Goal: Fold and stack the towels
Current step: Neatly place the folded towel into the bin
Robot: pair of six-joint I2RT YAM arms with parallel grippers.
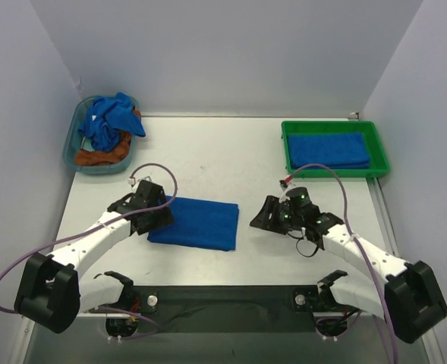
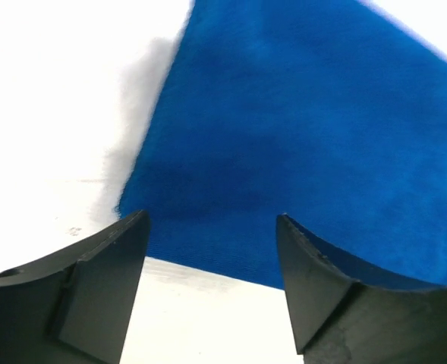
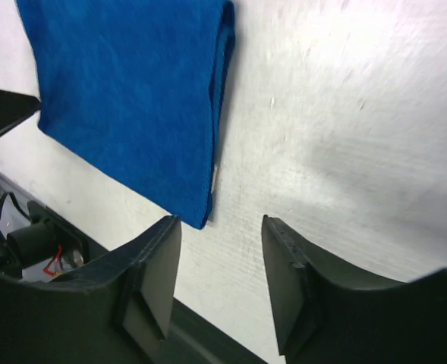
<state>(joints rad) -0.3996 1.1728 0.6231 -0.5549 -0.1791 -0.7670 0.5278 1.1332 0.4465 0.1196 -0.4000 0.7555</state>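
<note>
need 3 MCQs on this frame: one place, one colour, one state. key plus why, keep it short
1. Where is the loose folded towel?
A) flat on the table, at the left gripper
B) hanging off the edge
C) lifted in the air

2. What colour is the tray at far right?
A) red
B) green
C) grey

3. What state is the left gripper in?
A) shut on the towel
B) out of view
C) open, holding nothing

Key:
1 A: the top view shows the towel lying flat, its left edge at the gripper.
2 B: its rim is plainly green.
3 C: the wrist view shows the fingers apart, not clamped on the towel.
</note>
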